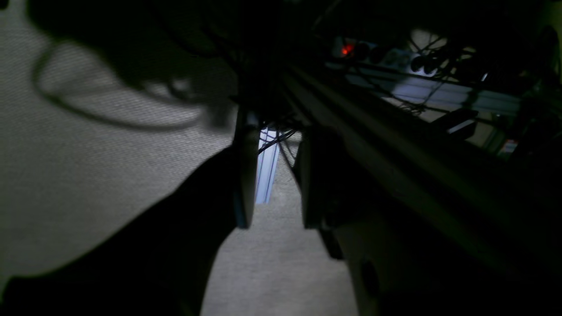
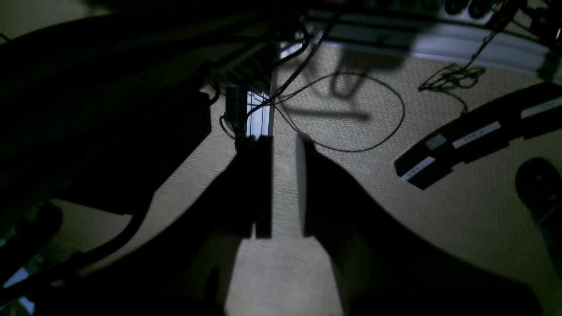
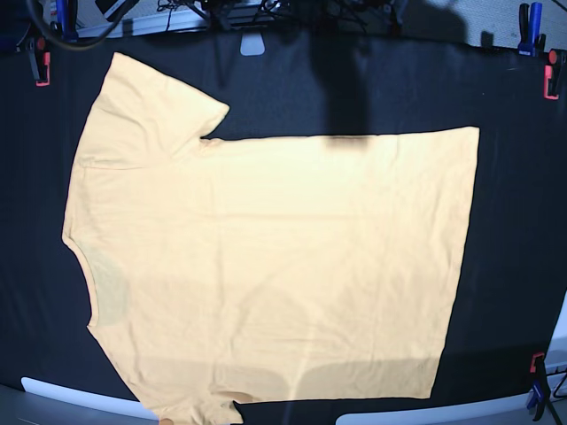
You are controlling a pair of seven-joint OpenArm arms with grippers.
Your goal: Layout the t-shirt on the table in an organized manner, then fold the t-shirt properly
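The t-shirt (image 3: 266, 266) lies spread flat on the table (image 3: 514, 221), neckline toward the base view's left edge, hem toward its right, one sleeve splayed at the upper left, and its lower edge reaching the table's near side. Red-and-black clamps (image 3: 550, 75) grip the table's corners. Neither arm reaches over the cloth. The left gripper (image 1: 274, 193) and right gripper (image 2: 283, 193) both hang with jaws apart, holding nothing, above a woven floor (image 2: 395, 210) strewn with cables (image 2: 351, 114).
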